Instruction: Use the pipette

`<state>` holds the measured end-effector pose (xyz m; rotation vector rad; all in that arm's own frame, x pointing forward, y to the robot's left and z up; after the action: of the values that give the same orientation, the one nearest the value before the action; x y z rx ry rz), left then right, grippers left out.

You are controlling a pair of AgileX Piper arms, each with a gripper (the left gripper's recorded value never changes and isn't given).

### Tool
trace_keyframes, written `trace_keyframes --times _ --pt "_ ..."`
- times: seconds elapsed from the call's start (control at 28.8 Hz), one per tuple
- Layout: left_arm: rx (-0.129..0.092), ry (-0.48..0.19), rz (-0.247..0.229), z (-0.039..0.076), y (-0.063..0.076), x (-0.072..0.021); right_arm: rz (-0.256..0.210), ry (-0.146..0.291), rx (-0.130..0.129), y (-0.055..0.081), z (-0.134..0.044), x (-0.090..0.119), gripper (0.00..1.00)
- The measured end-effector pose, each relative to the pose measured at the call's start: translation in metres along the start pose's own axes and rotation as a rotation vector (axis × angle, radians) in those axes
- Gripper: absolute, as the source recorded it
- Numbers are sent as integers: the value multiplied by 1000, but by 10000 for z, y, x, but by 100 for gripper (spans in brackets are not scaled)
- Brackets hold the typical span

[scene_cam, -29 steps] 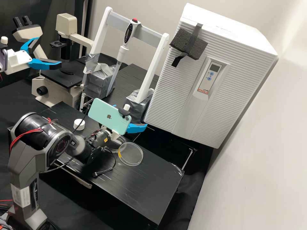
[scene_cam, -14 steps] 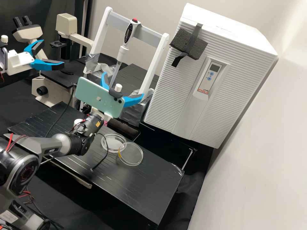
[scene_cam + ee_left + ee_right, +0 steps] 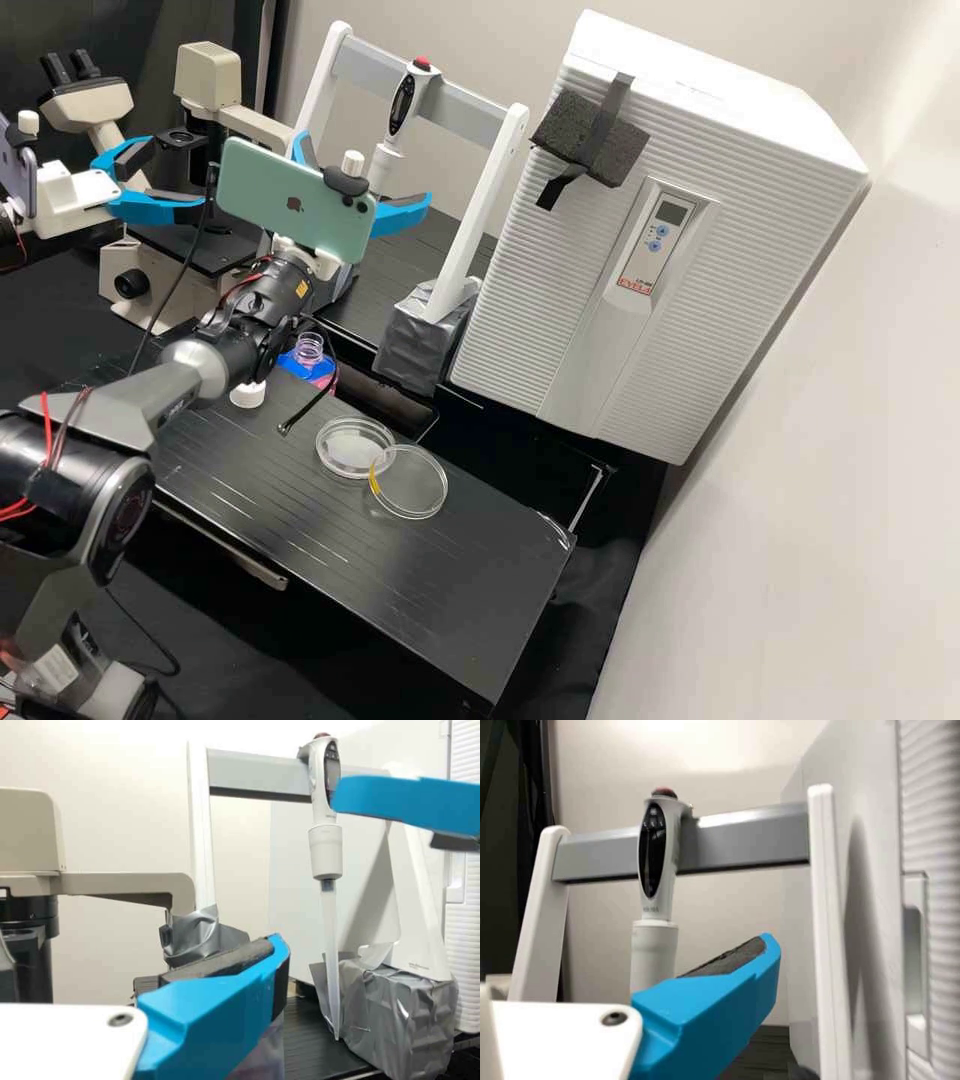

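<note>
Pipette [image 3: 402,100] [image 3: 324,810] [image 3: 654,862]: hung upright from the grey crossbar of a white stand [image 3: 470,105], red button uppermost, its long clear tip pointing down between the stand's two tape-wrapped feet. Right gripper [image 3: 362,178]: was level with the pipette's lower body, blue fingers spread wide apart, one on either side of it in the high view; whether either finger touched the pipette could not be told, and nothing was clamped. A pale green phone [image 3: 295,200] was fixed on this arm's wrist. Left gripper [image 3: 172,175]: hung in front of the microscope [image 3: 160,270], beside the stand, fingers likewise apart and holding nothing. Black platform [image 3: 450,580]: bore two clear petri dishes [image 3: 353,445] meeting at their rims, and a white cap; a small bottle [image 3: 312,350] of pink liquid in a blue holder stood behind its back edge, just beside the cap. White ribbed cabinet [image 3: 700,200]: stood close against the stand's far foot
</note>
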<state>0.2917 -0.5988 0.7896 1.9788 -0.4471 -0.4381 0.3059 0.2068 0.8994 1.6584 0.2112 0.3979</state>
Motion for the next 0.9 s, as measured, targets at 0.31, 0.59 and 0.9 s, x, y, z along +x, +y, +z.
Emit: trace_keyframes --times 0.31,0.59,0.9 --pt "-6 -1 3 2 9 7 -24 -58 -62 -135 -65 391 100" --pt "-6 -1 3 2 9 7 -41 -101 -72 -202 8 626 0" --pt "-22 0 2 1 11 24 -16 -133 -81 -130 51 729 0"
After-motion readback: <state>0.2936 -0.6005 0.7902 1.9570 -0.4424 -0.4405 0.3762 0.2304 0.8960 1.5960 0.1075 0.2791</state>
